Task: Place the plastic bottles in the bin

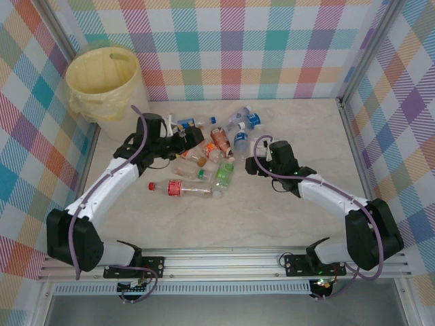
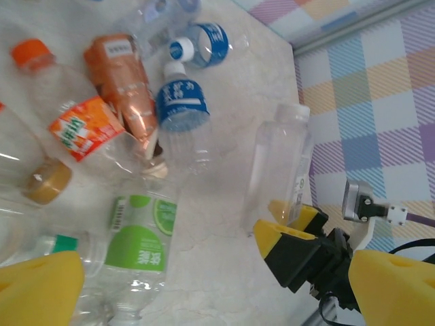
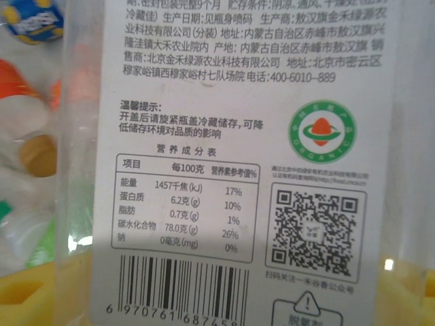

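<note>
While plaid walls [image 1: 231,47] ring marble table [image 1: 224,224], R tool [image 2: 289,222] grips bottle [image 2: 275,166]; L tool [image 1: 185,140] apart.

One pale-yellow bin [image 1: 102,75] stands at the far left corner of the tabletop [image 1: 306,129]. Plastic bottles [image 1: 204,159] are heaped mid-tabletop. I count about eleven, but they overlap, so the total is unsure. Among them are three blue labels [image 2: 182,102], two orange labels [image 2: 80,125], one green label [image 2: 144,248], one red label [image 1: 175,188] and one white-capped clear bottle [image 2: 275,163]. I have two arms: my left end effector [image 1: 180,140] and my right end effector [image 1: 262,153].
</note>
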`<state>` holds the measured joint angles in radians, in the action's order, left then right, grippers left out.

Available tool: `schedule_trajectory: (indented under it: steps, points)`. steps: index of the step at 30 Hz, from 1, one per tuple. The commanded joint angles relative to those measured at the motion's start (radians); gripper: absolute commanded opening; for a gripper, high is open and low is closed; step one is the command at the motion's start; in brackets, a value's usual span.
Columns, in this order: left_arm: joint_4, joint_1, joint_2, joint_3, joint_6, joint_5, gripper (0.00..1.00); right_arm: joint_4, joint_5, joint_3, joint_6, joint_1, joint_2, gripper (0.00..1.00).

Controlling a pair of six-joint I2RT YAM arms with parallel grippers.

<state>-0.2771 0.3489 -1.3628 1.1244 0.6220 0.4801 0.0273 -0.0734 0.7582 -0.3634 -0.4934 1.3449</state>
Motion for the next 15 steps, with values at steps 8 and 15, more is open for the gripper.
schedule_trajectory:
  steps: [8, 15]
  points:
    - [0.214, 0.091, -0.053, -0.007, 0.052, 0.116, 1.0, -0.121, 0.182, 0.115, 0.034, -0.132, 0.047, 0.56]
    - [0.276, 0.091, -0.058, -0.018, 0.071, 0.126, 1.0, -0.12, 0.266, 0.197, 0.035, -0.193, 0.11, 0.56]
